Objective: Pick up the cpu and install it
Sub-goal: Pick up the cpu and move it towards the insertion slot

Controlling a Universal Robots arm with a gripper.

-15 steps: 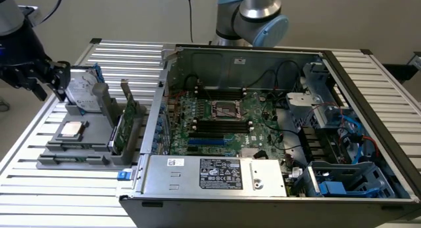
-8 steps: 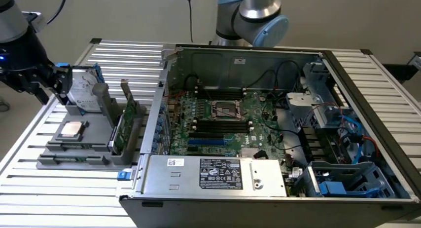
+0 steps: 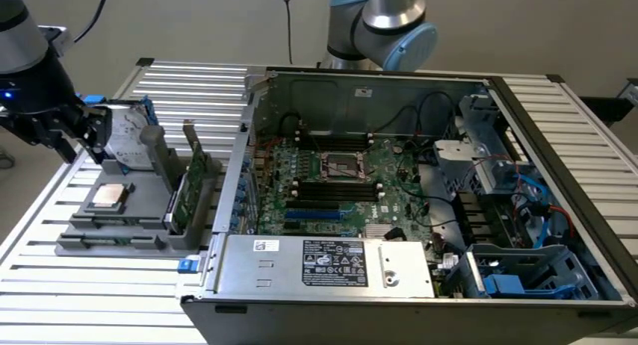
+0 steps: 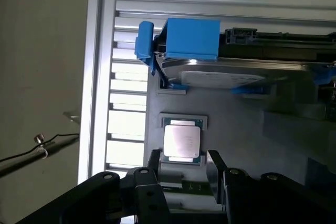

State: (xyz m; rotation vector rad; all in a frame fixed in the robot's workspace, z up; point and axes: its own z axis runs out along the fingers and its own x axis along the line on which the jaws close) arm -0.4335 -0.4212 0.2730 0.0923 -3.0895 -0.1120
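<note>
I see the cpu [image 4: 181, 141] flat, lid up, nearly square, in the grey tray [image 3: 100, 244] on the slatted counter [image 3: 90, 293]. My tool [image 4: 184, 156] hangs above it, wide, empty.

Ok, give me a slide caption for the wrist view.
Open gripper hovers above the cpu lying in its grey holder.

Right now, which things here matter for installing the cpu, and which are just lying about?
For the job:
- cpu, lying on the grey holder
- socket
- pincer, open, close to the cpu

Lying about:
- hard drive with blue bracket
- green card standing in the holder
- power supply
</note>
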